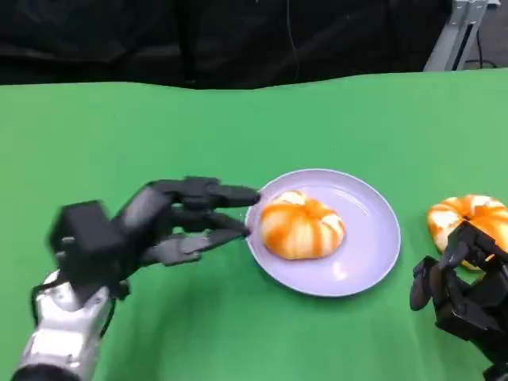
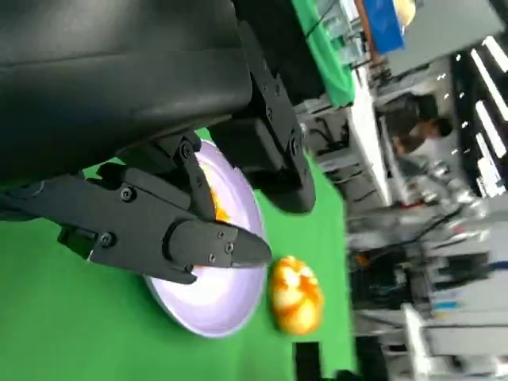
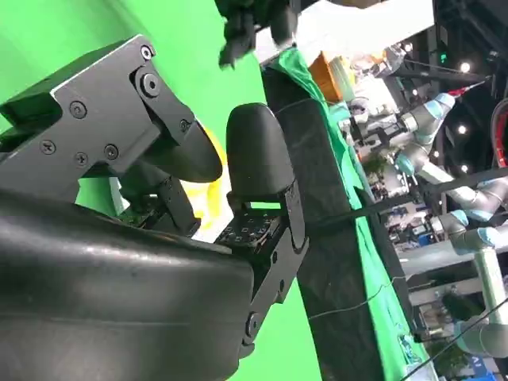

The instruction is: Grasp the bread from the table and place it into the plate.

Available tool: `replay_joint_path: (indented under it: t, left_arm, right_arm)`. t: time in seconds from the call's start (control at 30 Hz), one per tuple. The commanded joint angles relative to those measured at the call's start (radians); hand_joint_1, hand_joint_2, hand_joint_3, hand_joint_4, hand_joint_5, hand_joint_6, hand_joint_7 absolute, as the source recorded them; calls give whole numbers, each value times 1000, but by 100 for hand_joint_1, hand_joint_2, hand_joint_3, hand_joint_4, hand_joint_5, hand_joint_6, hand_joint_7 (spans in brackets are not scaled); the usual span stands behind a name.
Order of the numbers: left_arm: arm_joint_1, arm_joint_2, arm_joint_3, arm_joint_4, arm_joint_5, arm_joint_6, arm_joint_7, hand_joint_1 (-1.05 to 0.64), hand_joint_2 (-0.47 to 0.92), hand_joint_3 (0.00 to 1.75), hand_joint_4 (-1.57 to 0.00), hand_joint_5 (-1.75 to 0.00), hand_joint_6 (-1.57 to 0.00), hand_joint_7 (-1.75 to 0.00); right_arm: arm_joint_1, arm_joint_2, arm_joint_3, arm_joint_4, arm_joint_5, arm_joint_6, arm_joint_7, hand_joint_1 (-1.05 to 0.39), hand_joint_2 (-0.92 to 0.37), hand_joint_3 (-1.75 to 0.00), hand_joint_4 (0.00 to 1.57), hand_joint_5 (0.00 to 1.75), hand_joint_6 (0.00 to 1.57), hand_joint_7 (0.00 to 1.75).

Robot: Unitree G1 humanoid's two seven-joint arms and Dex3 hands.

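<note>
You've got one bread [image 1: 301, 226] already sitting in the plate [image 1: 373, 254], left of centre, and a second bread [image 1: 468, 218] on the green table [image 1: 159, 135] just right of the plate, w/ the right hand [image 1: 460, 290] right in front of it. Left hand [image 1: 171, 222] hovers at the plate's left rim, fingers stretched out toward the plated roll and apart, holding nothing. Right hand: fingers look loosely curled near the loose roll, but you can't tell from head view whether they're touching it; nothing seems gripped. Handling, as a guess: the roll looks light, soft and squashy w/ a glazed top that may be a bit slick, so cup it low round the sides, not pinching the crown, and go easy on pressure. The left wrist view gives you the gap btwn plate and loose roll, apart, not touching. The right wrist view has the hand's own fingers [image 3: 254, 151] up close, w/ only a sliver of orange behind them.
</note>
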Motion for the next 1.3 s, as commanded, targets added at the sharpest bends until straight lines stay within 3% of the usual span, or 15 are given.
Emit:
replay_joint_path:
  t: [0.03, 0.1, 0.17, 0.23, 0.3, 0.4, 0.67, 0.77, 0.83, 0.97, 1.03, 1.3]
  left_arm:
    - [61, 28, 79, -67, -111, 80, -109, -13, 55, 104, -82, -136, -106, -69]
    - [103, 41, 117, -107, -164, 147, -144, -12, 46, 130, -90, -149, -100, -110]
    - [125, 43, 152, -118, -215, 202, -194, -11, 43, 141, -94, -157, -98, -129]
    - [139, 43, 201, -99, -300, 282, -285, -10, 48, 136, -94, -167, -95, -147]
    - [150, 46, 248, -79, -369, 365, -357, -12, 59, 116, -94, -170, -93, -151]
    - [135, 64, 299, -7, -423, 468, -473, -15, 66, 104, -89, -174, -86, -158]
    - [69, 94, 382, 183, -455, 696, -623, -15, 58, 93, -82, -175, -82, -163]
    - [48, 98, 396, 251, -429, 687, -643, -15, 57, 91, -82, -175, -83, -163]
    - [31, 100, 407, 301, -415, 677, -657, -16, 63, 75, -81, -175, -86, -156]
    - [3, 103, 425, 362, -387, 673, -664, -16, 66, 66, -80, -175, -85, -154]
    - [-5, 104, 430, 378, -373, 665, -670, -18, 70, 59, -81, -175, -88, -145]
    - [-27, 102, 451, 422, -333, 633, -691, -19, 74, 52, -81, -175, -91, -140]
  right_arm:
    - [-1, -16, -7, -2, 9, -3, 6, -6, -45, -145, 92, 175, 76, 170]
    - [-1, -14, -8, -2, 8, -5, 4, -6, -44, -145, 92, 175, 76, 170]
    - [0, -14, -8, -4, 7, -2, 0, -6, -44, -146, 92, 175, 76, 170]
    - [1, -15, -8, -7, 7, 2, -1, -6, -44, -146, 93, 175, 76, 170]
    - [1, -18, -8, -5, 4, -3, 3, -5, -44, -146, 93, 175, 77, 170]
    - [-1, -20, -11, -1, 11, 0, 11, -5, -44, -147, 93, 175, 77, 170]
    - [2, -25, -16, -1, 12, 5, 13, -5, -44, -146, 93, 175, 77, 170]
    - [3, -25, -17, -3, 10, 3, 11, -5, -44, -146, 92, 175, 76, 169]
    - [6, -23, -16, -6, 7, 1, 8, -5, -44, -146, 92, 175, 76, 169]
    - [4, -26, -16, 4, 6, -10, 19, -6, -44, -145, 92, 175, 76, 169]
    - [2, -26, -18, 7, 9, -8, 23, -6, -44, -145, 92, 175, 76, 169]
    - [-1, -24, -17, 5, 3, -3, 11, -5, -45, -144, 93, 175, 77, 169]
